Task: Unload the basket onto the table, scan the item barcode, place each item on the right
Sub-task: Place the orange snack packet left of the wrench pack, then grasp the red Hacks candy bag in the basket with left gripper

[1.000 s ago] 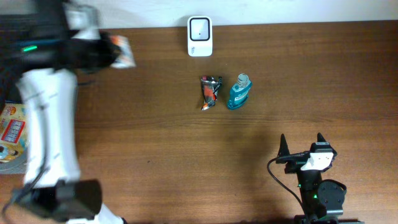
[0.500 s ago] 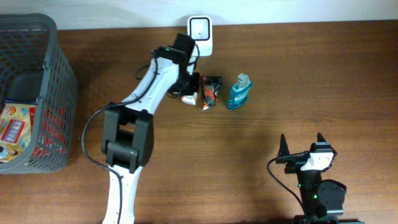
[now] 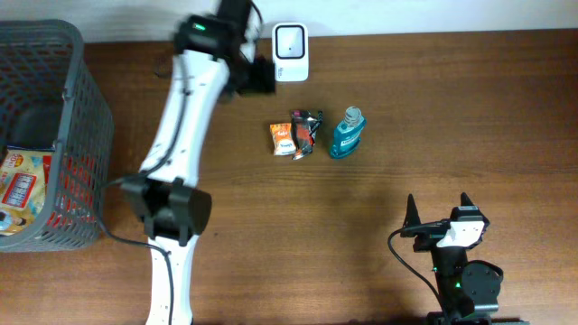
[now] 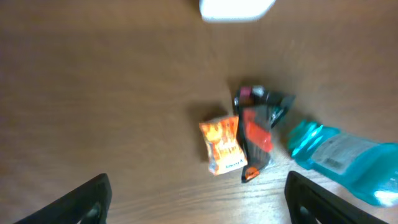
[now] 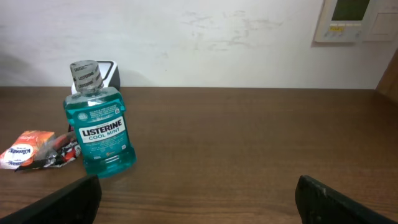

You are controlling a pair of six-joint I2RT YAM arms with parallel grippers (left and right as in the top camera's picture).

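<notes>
Blur softens the whole left wrist view, in which the white box-shaped scanner [image 4: 236, 7] is cut off by the top edge and the teal plastic mouthwash bottle [image 4: 339, 158] by the right edge. In the overhead view the left gripper [image 3: 256, 77] is seen only as a dark smear just left of the scanner [image 3: 290, 52]. Its fingers [image 4: 81, 200] are shown by the wrist camera spread wide, with nothing held between them. The grey plastic mesh basket [image 3: 63, 135] is cropped at the left border, and the colourful packets inside it are seen partly through the open top. From the right wrist the scanner is almost wholly hidden behind the bottle [image 5: 99, 127]. No barcode can be made out on any item. One scanner, one basket and two arms are counted, and three items lie in a row on the brown wooden table [image 3: 452, 108]. The small orange foil packet [image 3: 283, 138] lies flat at the left, just beside the crinkled black-and-red wrapper [image 3: 306, 134]. The bottle [image 3: 347, 134] lies at the right. The row lies near the scanner. The right gripper [image 3: 438, 215] is parked well apart from the row, its fingers [image 5: 62, 199] fully parted and empty.
</notes>
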